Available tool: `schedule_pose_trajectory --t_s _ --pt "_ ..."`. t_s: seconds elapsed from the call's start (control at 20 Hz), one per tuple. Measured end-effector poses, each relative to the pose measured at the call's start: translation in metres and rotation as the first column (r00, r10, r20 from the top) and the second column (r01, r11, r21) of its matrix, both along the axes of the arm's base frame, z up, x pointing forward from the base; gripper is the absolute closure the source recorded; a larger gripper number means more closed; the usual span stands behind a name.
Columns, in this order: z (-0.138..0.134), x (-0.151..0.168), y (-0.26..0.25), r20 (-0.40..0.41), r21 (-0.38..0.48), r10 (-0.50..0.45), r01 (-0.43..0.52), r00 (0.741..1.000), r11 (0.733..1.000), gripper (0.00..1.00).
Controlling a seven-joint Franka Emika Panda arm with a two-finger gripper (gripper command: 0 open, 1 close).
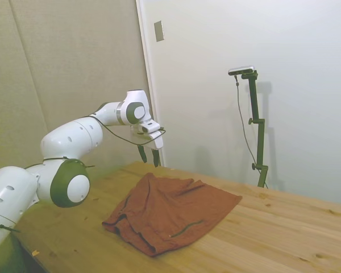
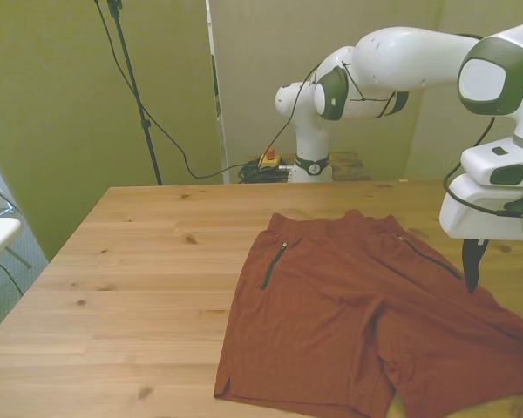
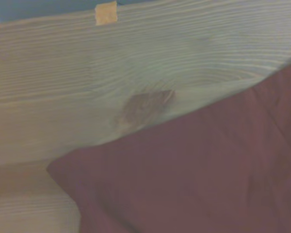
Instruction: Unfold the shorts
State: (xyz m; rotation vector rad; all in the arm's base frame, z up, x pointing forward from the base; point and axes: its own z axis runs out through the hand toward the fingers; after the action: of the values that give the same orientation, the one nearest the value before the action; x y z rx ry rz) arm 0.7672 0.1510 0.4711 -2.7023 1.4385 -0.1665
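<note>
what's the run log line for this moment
shorts: spread flat on table | gripper: open, empty, above shorts' edge | contact: none

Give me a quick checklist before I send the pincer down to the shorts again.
1. Pincer empty: ok, fingers apart with nothing between them.
2. Pincer clear of the fabric: ok, it hangs above the table beside the shorts, not touching them.
3. Shorts spread out: ok in the front view, both legs lie open; not ok in the side view, where the near edge looks bunched and doubled.
4. Shorts fully on the table: ok in the side view; the front view cuts off the lower hem.
5. Nothing lying on the shorts: ok.
6. Knot in the wood beside the fabric edge: ok, not an obstacle.
</note>
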Motion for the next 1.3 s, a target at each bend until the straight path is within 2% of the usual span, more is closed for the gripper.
schedule_pose_trajectory --t_s 0.35,0.65,1.0,1.3 --pt "0.011 0.004 -0.011 0.046 0.012 -0.054 0.053 0.998 0.999 0.00" --pt "0.020 -0.001 0.002 0.056 -0.016 0.026 -0.025 0.998 1.000 0.00" --pt "0.063 -0.024 0.025 0.049 -0.008 0.102 -0.101 0.994 0.995 0.00" --pt "0.125 -0.047 0.031 0.117 -0.001 0.139 -0.140 0.983 0.990 0.00"
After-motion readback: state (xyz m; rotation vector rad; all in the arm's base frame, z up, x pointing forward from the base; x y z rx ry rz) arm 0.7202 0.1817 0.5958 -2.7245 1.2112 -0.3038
